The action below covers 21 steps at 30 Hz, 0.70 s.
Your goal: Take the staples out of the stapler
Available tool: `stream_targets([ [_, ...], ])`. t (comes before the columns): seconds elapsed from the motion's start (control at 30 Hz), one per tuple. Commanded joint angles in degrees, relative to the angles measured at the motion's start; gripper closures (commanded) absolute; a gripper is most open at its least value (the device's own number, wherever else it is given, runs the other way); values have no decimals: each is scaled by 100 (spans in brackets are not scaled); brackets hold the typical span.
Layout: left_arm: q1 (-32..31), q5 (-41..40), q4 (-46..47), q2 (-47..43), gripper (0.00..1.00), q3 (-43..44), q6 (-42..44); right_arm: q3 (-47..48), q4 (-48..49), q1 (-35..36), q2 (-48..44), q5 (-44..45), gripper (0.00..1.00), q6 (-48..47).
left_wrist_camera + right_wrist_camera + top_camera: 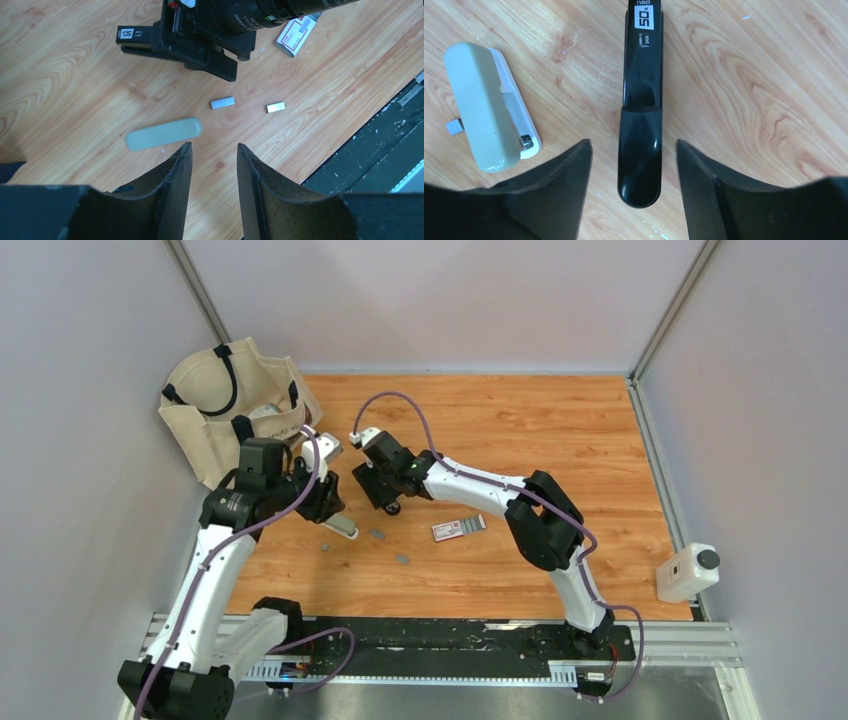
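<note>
Orange-brown counter [560,430] with swirling wood grain. Glossy black stapler [640,125] with a white label printed "50" in black. Silvery grey staples [222,102]. Pale grey-green oblong object [164,134]. Small box [459,528] labelled red and white. Cream bag [215,430] with black handles. White-and-black arms [470,485], purple cables [400,400].

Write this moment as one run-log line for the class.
left gripper: open, over table | right gripper: open, straddling stapler, gaps both sides | staples: loose strips on table | grasp: just released
</note>
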Motion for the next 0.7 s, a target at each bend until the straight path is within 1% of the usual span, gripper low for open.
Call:
stream_targets([
  [0.0,34,87,-148,-210,53,18,-31,128,56,-16,-373,-253,27,58],
  [0.1,34,51,-183,-263,53,35,-5,-13,3,-69,-636,-271,21,111],
  [0.23,34,34,-218,-325,53,79,-5,-355,-32,-218,-1128,-209,22,173],
  [0.27,34,25,-262,-333,52,97,4,-626,-23,-262,-1243,-139,23,173],
  [0.33,34,-1,-359,-342,52,141,91,-952,20,-490,-1586,-60,28,243],
  [0.37,34,-19,-376,-351,52,141,118,-1363,81,-596,-1691,-34,30,278],
  [0.4,34,-28,-403,-360,52,124,136,-1532,100,-814,-1849,-25,34,357],
  [0.47,34,-54,-412,-369,52,97,206,-1884,204,-1026,-1964,-33,39,471],
  [0.5,34,-63,-438,-334,51,97,215,-2164,223,-1167,-2026,2,44,498],
  [0.57,33,-54,-499,-264,51,123,241,-2333,275,-1264,-2017,124,51,524],
  [0.6,34,-45,-561,-202,51,167,250,-2403,275,-1282,-1948,195,57,524],
  [0.67,34,7,-605,-158,51,211,241,-2413,241,-1291,-1842,361,63,551],
])
